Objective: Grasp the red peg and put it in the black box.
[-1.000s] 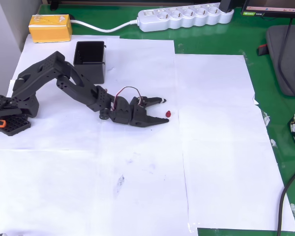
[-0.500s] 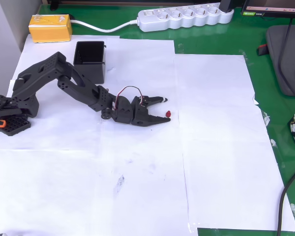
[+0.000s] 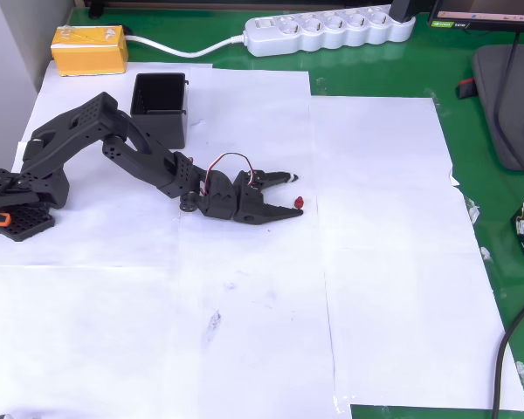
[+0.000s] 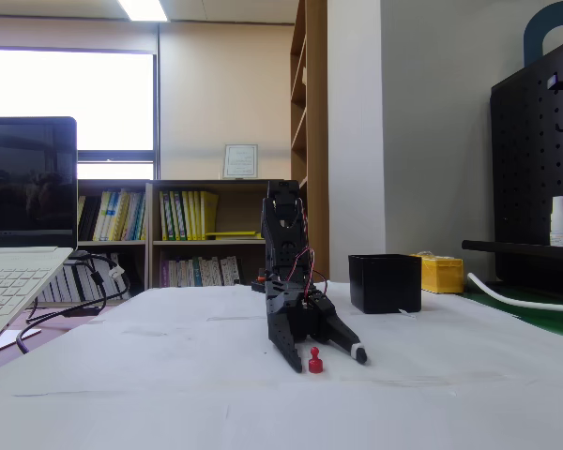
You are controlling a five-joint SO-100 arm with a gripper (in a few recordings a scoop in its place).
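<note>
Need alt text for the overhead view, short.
A black robot arm reaches right across white paper, its open gripper straddling the tiny red peg, which sits by the lower fingertip. The open-topped black box stands behind the arm, with a yellow box and white power strip on the green mat beyond.

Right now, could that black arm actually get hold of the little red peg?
Probably yes. The gripper is down at the paper with its two fingers spread, and the red peg stands upright between the tips, beside the lower finger. Nothing blocks it.
</note>
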